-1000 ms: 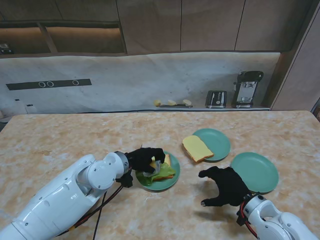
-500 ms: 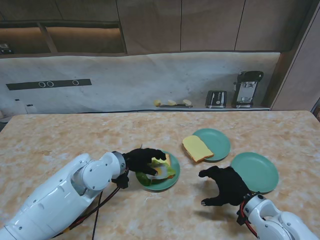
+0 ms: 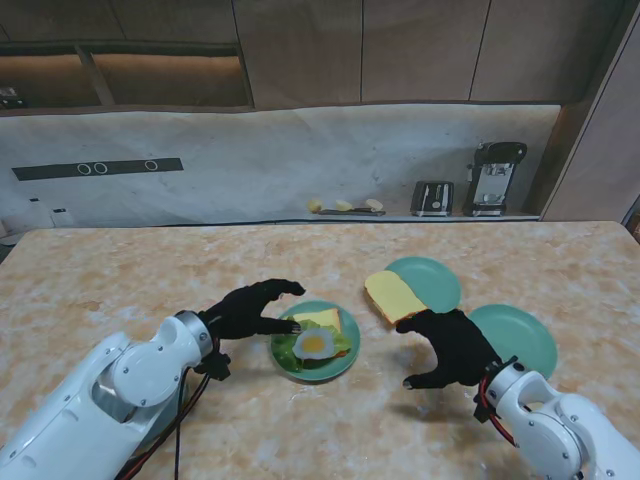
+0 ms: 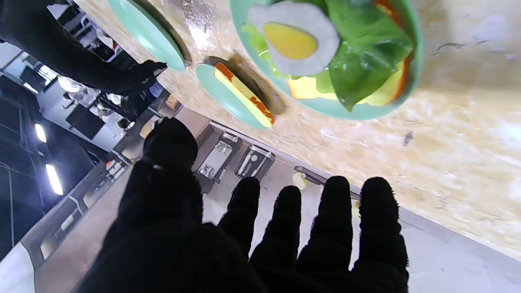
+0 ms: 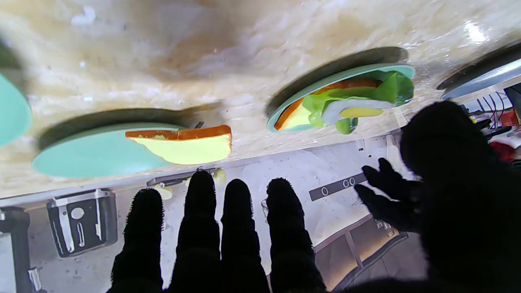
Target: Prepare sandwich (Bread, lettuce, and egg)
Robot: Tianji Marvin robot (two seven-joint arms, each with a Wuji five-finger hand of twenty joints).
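- Stand view first: my left hand [image 3: 245, 309] sits just to the left of the near plate [image 3: 345, 365], fingers spread and holding nothing, its fingertips close to the rim but apart from the food.
- On that plate I see a bread slice [image 3: 322, 320] at the bottom, lettuce [image 3: 296, 355] over it, and the egg [image 3: 313, 345] lying on top, yolk up. The left wrist view confirms the egg [image 4: 294, 37] rests flat on the lettuce [image 4: 362, 53].
- My right hand [image 3: 450, 347] is also empty, fingers loosely curled and apart, hovering over the table between the near plate and the empty plate [image 3: 535, 345] on the right.
- What I judge is left: the second bread slice [image 3: 393, 297], which lies on the farther plate [image 3: 440, 280] and overhangs its left rim.
- The relation that matters: that slice lies just beyond my right hand, farther from me and slightly to its left, with its long axis running diagonally from far-left to near-right. My right hand is clearly the nearer one; my left would have to cross over the stacked plate.
- In the right wrist view the slice [image 5: 183, 143] lies flat with its broad yellow face showing, so I'd approach along that overhanging edge.
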